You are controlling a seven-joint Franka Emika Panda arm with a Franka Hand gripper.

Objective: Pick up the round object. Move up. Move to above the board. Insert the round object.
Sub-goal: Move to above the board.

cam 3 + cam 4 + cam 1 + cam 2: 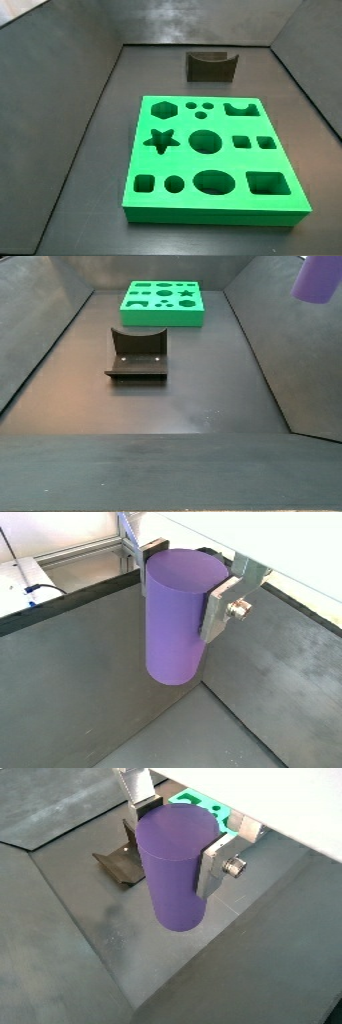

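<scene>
My gripper (181,597) is shut on the round object (177,622), a smooth purple cylinder peg. The silver fingers (221,607) clamp its upper part and it hangs upright, clear of the dark floor. Both wrist views show this grip, with the gripper (174,853) around the peg (177,878). In a side view the peg (318,278) is high at the right edge, well off the floor; the gripper itself is cut off there. The green board (211,158) with shaped cutouts lies flat on the floor, apart from the peg. It also shows in another side view (163,303) and, partly hidden behind the peg, in a wrist view (201,806).
The dark brown fixture (138,353) with a curved notch stands on the floor between the board and the near end. It also shows in a side view (211,65) and a wrist view (120,865). Dark sloping walls (80,110) enclose the floor.
</scene>
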